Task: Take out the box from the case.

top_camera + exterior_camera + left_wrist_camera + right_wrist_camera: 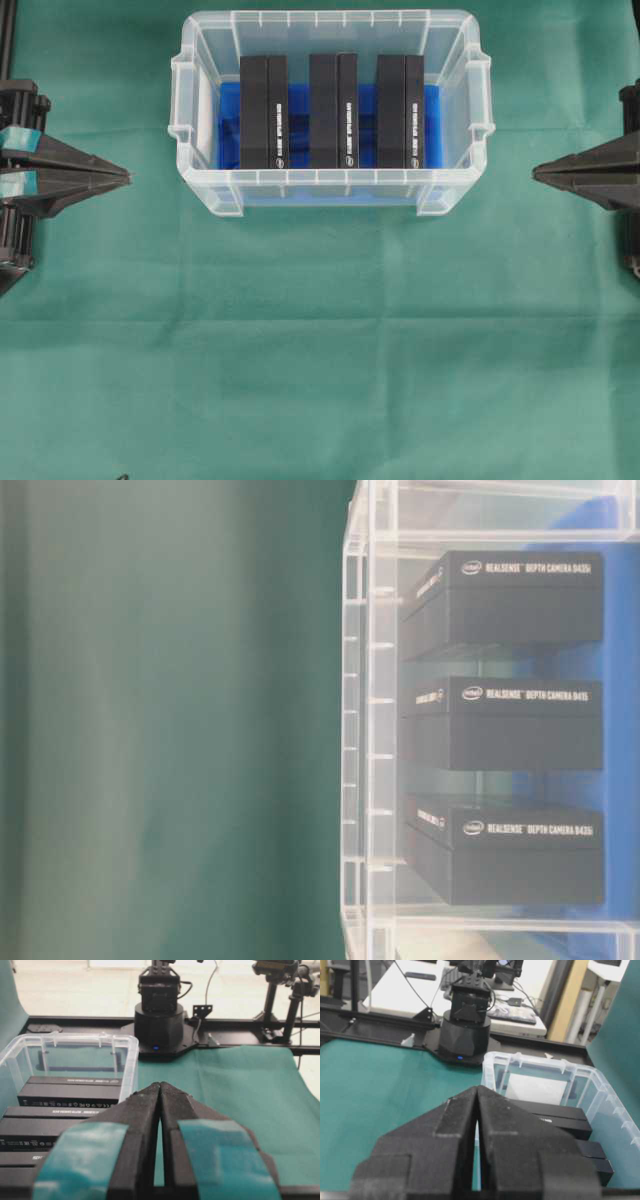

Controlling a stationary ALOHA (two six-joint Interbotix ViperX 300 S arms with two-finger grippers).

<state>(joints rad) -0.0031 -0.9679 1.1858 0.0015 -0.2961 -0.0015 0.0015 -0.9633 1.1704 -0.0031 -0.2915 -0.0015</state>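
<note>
A green cloth (pixel 320 350) covers the bench from edge to edge, and on it, toward the far side in the overhead view, sits the case (pixel 205 185), a clear plastic bin with a ribbed rim and a blue lining (pixel 432 120) across its bottom. Inside the case stand three black boxes side by side on the lining, with narrow gaps between them: the left box (pixel 263 111), the middle box (pixel 333 110) and the right box (pixel 400 111). White lettering on their sides, read through the case wall in the table-level view, says "RealSense Depth Camera D435i". All three boxes are within the case walls, none lifted above the rim.

To the left of the case, well apart from it, the left pincer (pixel 125 179) points toward the bin with its jaws pressed together and nothing between them; strips of teal tape (pixel 82 1157) wrap its fingers. To the right of the case, also well apart, the right pincer (pixel 537 172) mirrors it, jaws likewise drawn tight and empty. Each wrist view looks past its own closed tips toward the case and, beyond it, the round black base of the opposite arm (pixel 159 1025) at the bench edge.
</note>
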